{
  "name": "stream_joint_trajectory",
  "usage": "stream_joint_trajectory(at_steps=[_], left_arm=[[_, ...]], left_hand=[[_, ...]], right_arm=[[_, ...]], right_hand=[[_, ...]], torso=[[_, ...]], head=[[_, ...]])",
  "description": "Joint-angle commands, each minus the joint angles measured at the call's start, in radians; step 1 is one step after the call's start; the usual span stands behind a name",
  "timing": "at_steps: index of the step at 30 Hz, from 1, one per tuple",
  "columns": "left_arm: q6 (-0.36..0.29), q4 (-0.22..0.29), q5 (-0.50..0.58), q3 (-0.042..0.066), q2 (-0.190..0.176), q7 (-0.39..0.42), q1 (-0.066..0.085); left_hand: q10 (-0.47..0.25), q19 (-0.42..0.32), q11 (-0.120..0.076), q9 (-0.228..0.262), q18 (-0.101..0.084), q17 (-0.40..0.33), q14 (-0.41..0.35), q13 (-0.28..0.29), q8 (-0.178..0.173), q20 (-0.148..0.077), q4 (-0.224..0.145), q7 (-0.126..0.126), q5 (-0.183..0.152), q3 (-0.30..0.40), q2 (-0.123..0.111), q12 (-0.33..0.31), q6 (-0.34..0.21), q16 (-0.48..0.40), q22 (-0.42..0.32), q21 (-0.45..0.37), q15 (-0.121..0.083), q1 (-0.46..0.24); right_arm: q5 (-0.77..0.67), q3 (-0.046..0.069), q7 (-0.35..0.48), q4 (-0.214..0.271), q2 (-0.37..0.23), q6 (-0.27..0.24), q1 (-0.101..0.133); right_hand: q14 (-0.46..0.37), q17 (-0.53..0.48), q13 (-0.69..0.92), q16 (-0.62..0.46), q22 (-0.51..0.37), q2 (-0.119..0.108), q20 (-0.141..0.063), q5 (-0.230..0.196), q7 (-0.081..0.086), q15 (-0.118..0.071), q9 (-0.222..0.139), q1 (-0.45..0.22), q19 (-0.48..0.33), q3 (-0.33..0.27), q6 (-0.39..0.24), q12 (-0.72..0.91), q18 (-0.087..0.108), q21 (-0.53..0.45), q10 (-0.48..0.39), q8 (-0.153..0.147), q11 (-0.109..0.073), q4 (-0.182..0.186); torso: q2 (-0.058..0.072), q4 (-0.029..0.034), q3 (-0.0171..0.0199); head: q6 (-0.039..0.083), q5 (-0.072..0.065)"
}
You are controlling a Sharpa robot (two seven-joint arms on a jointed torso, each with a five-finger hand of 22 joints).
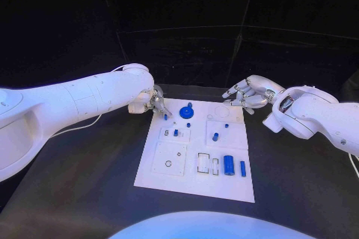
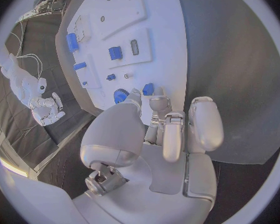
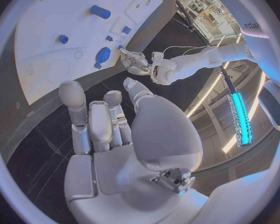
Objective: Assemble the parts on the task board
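The white task board [image 1: 196, 174] lies in the middle of the black table. My left hand [image 1: 155, 105] hangs over its far left corner, and its thumb and a finger hover just above a small blue peg [image 1: 165, 116] that stands on the board, seen near the fingertips [image 2: 157, 103] in the left wrist view. Just right of it a round blue gear with a knob [image 1: 186, 112] sits on the board. My right hand [image 1: 247, 96] hovers at the far right corner with fingers apart and nothing in it.
More blue parts stand on the board: a short peg [image 1: 176, 132], a block [image 1: 215, 137], a thick cylinder [image 1: 228, 165] and a slim piece [image 1: 242, 167] near the front. An outlined empty slot [image 1: 203, 164] lies beside the cylinder. Bare table lies on both sides of the board.
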Motion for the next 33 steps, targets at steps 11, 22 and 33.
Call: stream_joint_trajectory(at_steps=[11,22,33], left_arm=[[-0.015,-0.003,-0.006,0.001,0.006,0.008,0.0],[-0.039,0.006,-0.005,0.001,0.002,0.045,0.0],[-0.125,0.102,0.03,0.001,-0.073,0.051,0.0]], left_hand=[[0.005,0.007,-0.005,-0.001,-0.008,0.263,0.104,-0.005,0.005,-0.003,-0.067,-0.005,-0.003,0.06,0.047,0.001,0.002,0.003,0.003,0.004,-0.009,0.088],[-0.002,0.006,-0.012,-0.004,-0.008,0.263,0.104,-0.016,0.002,-0.01,-0.216,-0.01,-0.001,0.245,0.083,-0.019,-0.021,0.003,0.005,0.002,-0.015,0.233],[0.031,0.009,-0.008,0.021,-0.006,0.263,0.104,-0.024,0.074,-0.002,-0.307,-0.005,0.002,0.674,-0.046,-0.011,-0.03,0.003,0.009,-0.005,-0.007,-0.005]], right_arm=[[0.003,0.001,0.004,-0.001,0.005,0.011,0.002],[0.003,0.001,0.003,-0.003,0.006,0.017,0.002],[0.003,0.001,0.001,-0.007,0.007,0.023,0.002]], right_hand=[[0.006,0.0,-0.001,-0.005,-0.001,-0.002,-0.003,-0.003,0.002,-0.003,-0.001,-0.002,-0.007,0.004,-0.008,-0.002,0.016,-0.005,-0.009,0.005,-0.001,0.001],[0.006,0.0,-0.001,-0.006,-0.002,-0.001,-0.002,-0.002,0.002,-0.002,-0.001,-0.002,-0.007,0.006,-0.008,-0.001,0.016,-0.006,-0.009,0.006,-0.001,0.002],[0.006,0.0,-0.001,-0.006,-0.002,-0.001,-0.002,-0.002,0.002,-0.002,-0.001,-0.002,-0.007,0.006,-0.008,-0.001,0.016,-0.006,-0.009,0.006,-0.001,0.002]], torso=[[0.0,-0.0003,0.0003],[-0.001,0.001,0.0003],[-0.003,0.0041,0.0012]], head=[[-0.005,0.0],[-0.007,-0.001],[-0.007,-0.001]])
